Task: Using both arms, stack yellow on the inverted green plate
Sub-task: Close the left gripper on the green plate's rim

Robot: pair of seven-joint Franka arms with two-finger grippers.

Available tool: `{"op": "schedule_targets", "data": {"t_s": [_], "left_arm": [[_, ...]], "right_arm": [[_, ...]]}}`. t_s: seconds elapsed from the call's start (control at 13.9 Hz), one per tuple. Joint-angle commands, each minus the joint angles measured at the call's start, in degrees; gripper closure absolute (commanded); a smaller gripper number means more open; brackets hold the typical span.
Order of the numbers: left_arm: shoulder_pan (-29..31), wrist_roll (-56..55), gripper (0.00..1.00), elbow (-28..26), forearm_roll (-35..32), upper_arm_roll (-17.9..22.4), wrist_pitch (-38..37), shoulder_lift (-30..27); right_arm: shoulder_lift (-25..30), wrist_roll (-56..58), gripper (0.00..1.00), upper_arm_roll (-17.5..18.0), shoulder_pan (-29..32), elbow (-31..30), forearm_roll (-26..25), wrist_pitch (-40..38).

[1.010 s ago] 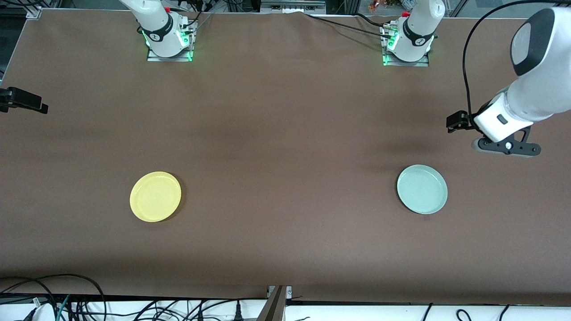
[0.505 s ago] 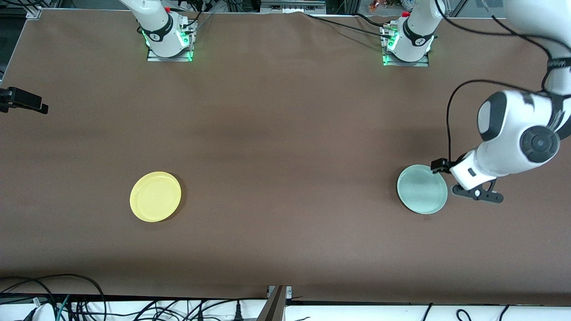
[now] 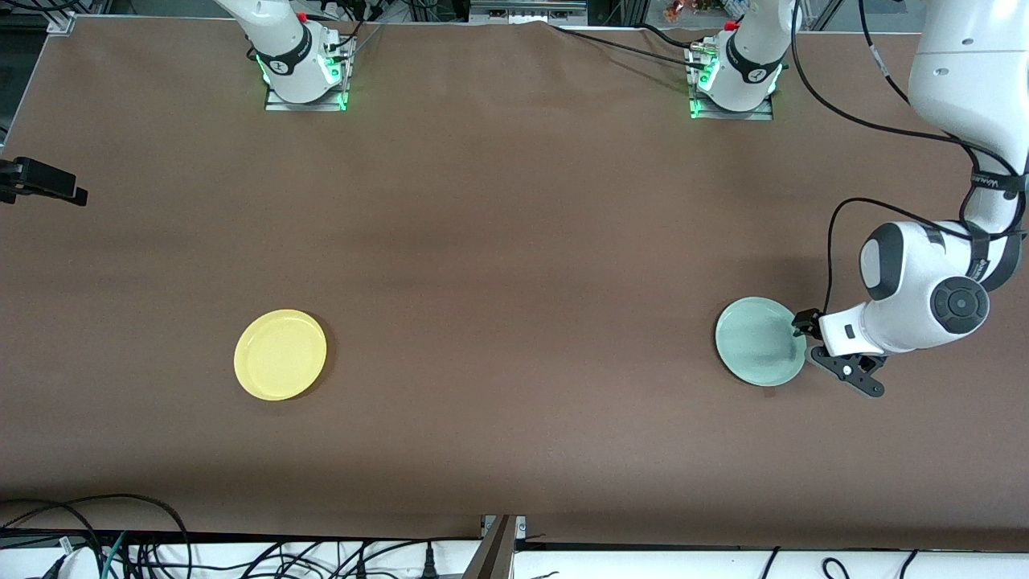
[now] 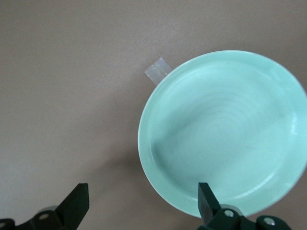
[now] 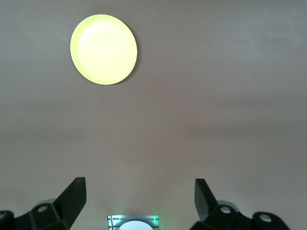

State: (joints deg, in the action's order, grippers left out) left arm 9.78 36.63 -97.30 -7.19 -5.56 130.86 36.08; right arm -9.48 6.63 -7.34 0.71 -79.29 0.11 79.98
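Note:
The yellow plate [image 3: 280, 355] lies rim up toward the right arm's end of the table; it also shows in the right wrist view [image 5: 103, 49]. The green plate [image 3: 760, 351] lies rim up, hollow side showing, toward the left arm's end. My left gripper [image 3: 808, 347] is low at that plate's edge. In the left wrist view my left gripper [image 4: 141, 206] is open, with one finger [image 4: 206, 201] over the green plate's [image 4: 225, 129] rim and the other over bare table. My right gripper [image 5: 139, 196] is open and empty, high over the table by its own base, and its fingers show at the front view's left edge.
A scrap of clear tape [image 4: 157, 70] lies on the brown table [image 3: 514, 241] against the green plate's rim. My right gripper [image 3: 40, 183] juts in at the right arm's end. Both arm bases [image 3: 304, 72] stand along the table's edge farthest from the front camera. Cables [image 3: 120, 547] run below the near edge.
My left arm has swung down and toward the front camera, bringing its gripper to the green plate's edge. Both plates have stayed put.

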Motion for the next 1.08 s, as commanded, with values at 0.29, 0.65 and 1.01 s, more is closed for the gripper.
{"op": "schedule_targets", "data": {"t_s": [0.29,0.65,1.01], "left_arm": [[1.4,2.8,0.34,1.1,1.7,-1.1,4.6,5.2],[1.8,3.6,1.0,0.1,1.7,-1.1,4.2,5.6],[1.8,3.7,1.0,0.4,1.7,-1.3,4.0,5.2]], "right_arm": [[-0.5,-0.9,0.0,0.2,0.3,1.2,0.9,-0.3],[-0.5,-0.9,0.0,0.2,0.3,1.2,0.9,0.6],[-0.5,-0.9,0.0,0.3,0.2,1.2,1.0,0.6]]}}
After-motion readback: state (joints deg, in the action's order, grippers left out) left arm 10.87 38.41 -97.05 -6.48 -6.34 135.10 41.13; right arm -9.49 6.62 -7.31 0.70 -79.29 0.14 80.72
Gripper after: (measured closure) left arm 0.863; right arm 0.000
